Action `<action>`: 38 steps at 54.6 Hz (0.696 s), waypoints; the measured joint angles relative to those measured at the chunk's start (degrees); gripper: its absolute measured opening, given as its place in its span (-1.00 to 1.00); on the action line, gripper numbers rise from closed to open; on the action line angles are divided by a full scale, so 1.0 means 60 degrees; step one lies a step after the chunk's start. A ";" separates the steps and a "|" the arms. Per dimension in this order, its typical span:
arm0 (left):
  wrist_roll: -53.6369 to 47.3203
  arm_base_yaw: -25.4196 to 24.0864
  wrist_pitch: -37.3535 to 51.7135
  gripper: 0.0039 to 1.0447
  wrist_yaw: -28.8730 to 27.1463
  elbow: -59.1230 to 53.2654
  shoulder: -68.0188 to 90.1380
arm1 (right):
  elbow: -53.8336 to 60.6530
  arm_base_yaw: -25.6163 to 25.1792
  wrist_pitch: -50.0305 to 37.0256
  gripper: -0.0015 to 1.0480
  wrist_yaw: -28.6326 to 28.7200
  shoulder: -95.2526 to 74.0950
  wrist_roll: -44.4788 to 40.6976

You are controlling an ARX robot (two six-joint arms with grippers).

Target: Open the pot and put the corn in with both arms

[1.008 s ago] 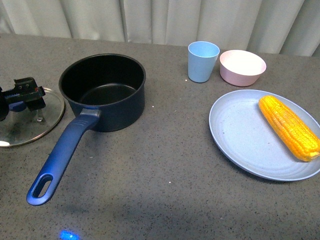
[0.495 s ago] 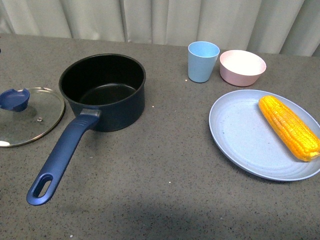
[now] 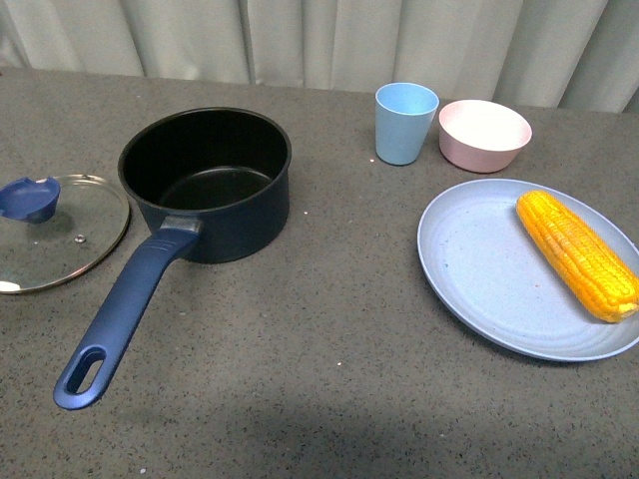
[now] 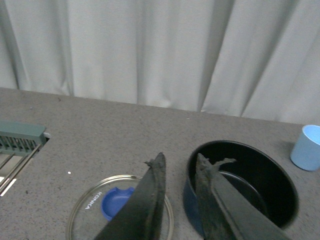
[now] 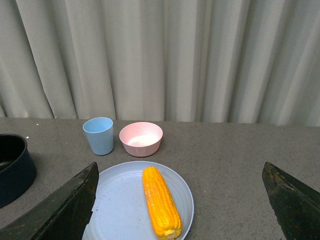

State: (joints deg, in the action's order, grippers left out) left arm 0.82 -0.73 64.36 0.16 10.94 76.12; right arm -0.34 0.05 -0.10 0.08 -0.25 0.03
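The dark blue pot (image 3: pixel 205 180) stands uncovered, black inside, with nothing in it and its long handle (image 3: pixel 120 319) pointing toward me. Its glass lid (image 3: pixel 60 235) with a blue knob (image 3: pixel 28 198) lies flat on the table just left of it. The yellow corn (image 3: pixel 577 254) lies on a pale blue plate (image 3: pixel 479 269) at the right. Neither arm shows in the front view. My left gripper (image 4: pixel 180 162) hangs open and holds nothing, above the gap between lid (image 4: pixel 90 210) and pot (image 4: pixel 260 175). My right gripper (image 5: pixel 180 167) is wide open, with the corn (image 5: pixel 161 202) between its fingers' lines of sight.
A pale blue cup (image 3: pixel 405 122) and a pink bowl (image 3: pixel 484 135) stand at the back, behind the plate. A curtain closes off the far table edge. A grey-green rack (image 4: pixel 20 137) shows at the table's left in the left wrist view.
A second ago my left gripper was at the lid's knob at the left edge of the front view. It has since let go and drawn out of that view; the lid stays put.
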 joint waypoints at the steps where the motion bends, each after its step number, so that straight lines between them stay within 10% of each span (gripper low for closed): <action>1: -0.0022 0.0047 -0.0062 -0.68 0.0011 -0.0087 -0.0157 | 0.0000 0.0000 0.0000 0.83 0.0007 0.0000 0.0000; 5: -0.0033 0.0109 -0.0353 -0.94 0.0000 -0.0404 -0.0769 | 0.0000 0.0000 0.0000 0.83 0.0004 0.0000 0.0000; 38: -0.0062 0.0120 -0.4036 -0.93 -0.0025 -0.1628 -0.5748 | 0.0000 0.0000 0.0000 0.83 0.0000 0.0000 0.0000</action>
State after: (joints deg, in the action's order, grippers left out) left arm 0.45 -0.01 40.14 0.01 1.17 41.63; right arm -0.34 0.05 -0.10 0.08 -0.25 0.03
